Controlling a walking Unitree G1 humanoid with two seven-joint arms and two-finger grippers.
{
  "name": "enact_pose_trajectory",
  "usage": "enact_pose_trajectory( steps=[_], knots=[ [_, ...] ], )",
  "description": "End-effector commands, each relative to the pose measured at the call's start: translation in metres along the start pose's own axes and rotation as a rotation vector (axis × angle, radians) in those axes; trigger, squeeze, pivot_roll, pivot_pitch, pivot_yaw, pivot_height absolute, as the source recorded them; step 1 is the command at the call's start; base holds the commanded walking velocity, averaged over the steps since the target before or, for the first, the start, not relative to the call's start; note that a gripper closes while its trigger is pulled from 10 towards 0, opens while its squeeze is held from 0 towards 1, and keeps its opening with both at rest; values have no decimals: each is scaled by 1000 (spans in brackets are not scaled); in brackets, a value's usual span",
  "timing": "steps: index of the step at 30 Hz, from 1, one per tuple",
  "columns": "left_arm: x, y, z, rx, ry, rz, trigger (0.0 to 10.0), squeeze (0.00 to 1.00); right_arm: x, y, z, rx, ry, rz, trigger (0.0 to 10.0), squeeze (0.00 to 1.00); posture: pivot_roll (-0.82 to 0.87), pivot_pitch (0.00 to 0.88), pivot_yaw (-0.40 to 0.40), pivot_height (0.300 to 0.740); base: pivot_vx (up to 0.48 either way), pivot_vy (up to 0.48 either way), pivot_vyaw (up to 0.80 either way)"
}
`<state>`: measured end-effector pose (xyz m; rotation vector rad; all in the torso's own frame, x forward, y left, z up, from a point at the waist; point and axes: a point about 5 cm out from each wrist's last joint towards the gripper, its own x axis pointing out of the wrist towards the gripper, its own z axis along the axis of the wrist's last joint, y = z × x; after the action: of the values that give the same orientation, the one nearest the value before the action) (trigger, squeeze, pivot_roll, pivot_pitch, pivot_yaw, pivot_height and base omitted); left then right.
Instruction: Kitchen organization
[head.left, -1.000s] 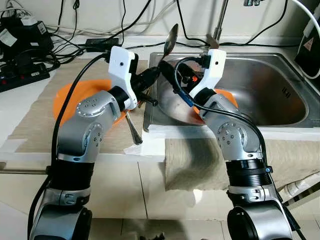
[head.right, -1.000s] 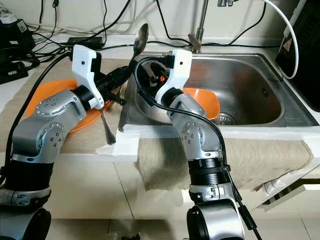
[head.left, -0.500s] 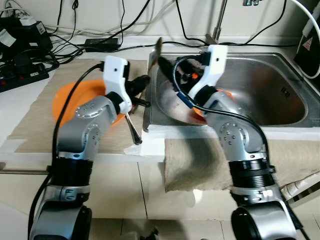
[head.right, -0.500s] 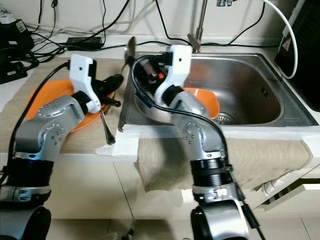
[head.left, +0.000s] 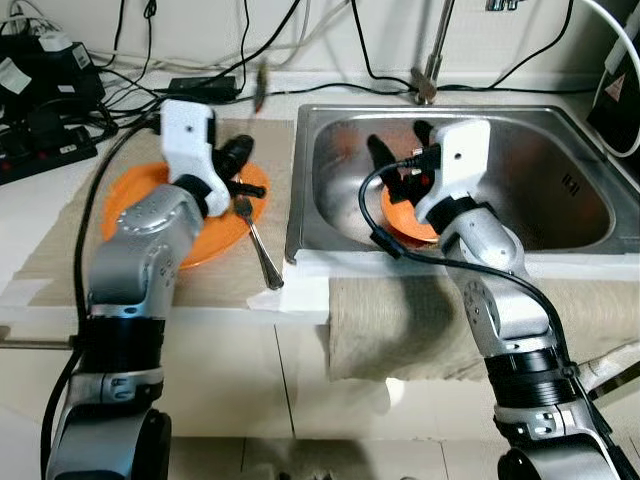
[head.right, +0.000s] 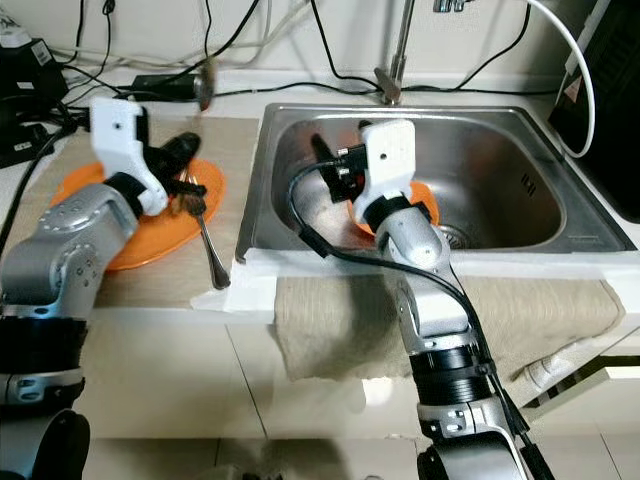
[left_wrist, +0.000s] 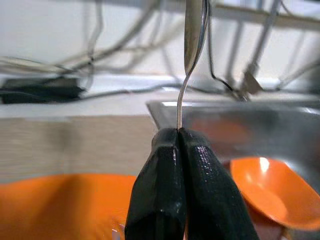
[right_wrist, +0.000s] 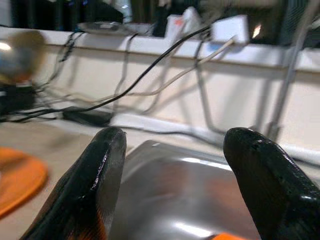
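Left gripper (left_wrist: 178, 131) pinches the spoon (left_wrist: 192, 35) handle, bowl standing above it.

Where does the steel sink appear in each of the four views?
Left eye view: sink, right of the orange plate.
Right eye view: sink, centre right.
Left wrist view: sink, behind the held spoon.
Right wrist view: sink, between the open fingers.
Shared landmark: the tap behind it.

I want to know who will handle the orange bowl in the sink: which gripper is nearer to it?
Right. The right gripper hangs open over the sink just above the orange bowl; the left gripper is over the orange plate, holding a spoon.
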<state>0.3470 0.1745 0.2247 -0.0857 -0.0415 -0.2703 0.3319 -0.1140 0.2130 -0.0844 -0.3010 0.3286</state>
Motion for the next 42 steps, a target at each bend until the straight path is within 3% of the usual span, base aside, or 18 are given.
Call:
enact_pose_trajectory(
  steps=[1, 8, 11, 12, 15, 23, 31, 42],
  knots=[
    [-8, 9, 11, -25, -92, 86, 0, 0, -5, -6, 5, -47, -48, -55, 10000, 0, 17, 0, 29, 740, 0, 0, 0],
    [-33, 31, 0, -61, -174, 307, 0, 0, -21, -21, -1, -125, -72, -167, 10000, 0, 20, 0, 28, 740, 0, 0, 0],
    [-36, 30, -7, -59, -219, 347, 0, 0, -29, -27, -6, -139, -99, -212, 10000, 0, 22, 0, 26, 740, 0, 0, 0],
    [-35, 28, -10, -13, -239, 348, 0, 0, -32, -30, -8, -145, -114, -226, 10000, 0, 21, 0, 26, 740, 0, 0, 0],
    [-32, 29, -18, -8, -224, 365, 0, 0, -34, -31, -12, -145, -125, -240, 10000, 0, 21, 0, 31, 740, 0, 0, 0],
    [-26, 8, -23, 215, -257, 262, 0, 0, -36, -27, -20, -195, -159, -267, 10000, 0, 5, 0, 50, 740, 0, 0, 0],
    [-25, 1, -35, 274, -256, 236, 0, 0, -36, -23, -26, -218, -173, -261, 10000, 0, 2, 0, 54, 740, 0, 0, 0],
    [-26, 2, -41, 270, -271, 260, 0, 0, -33, -20, -32, -229, -180, -245, 10000, 0, 6, 0, 47, 740, 0, 0, 0]
  ],
)
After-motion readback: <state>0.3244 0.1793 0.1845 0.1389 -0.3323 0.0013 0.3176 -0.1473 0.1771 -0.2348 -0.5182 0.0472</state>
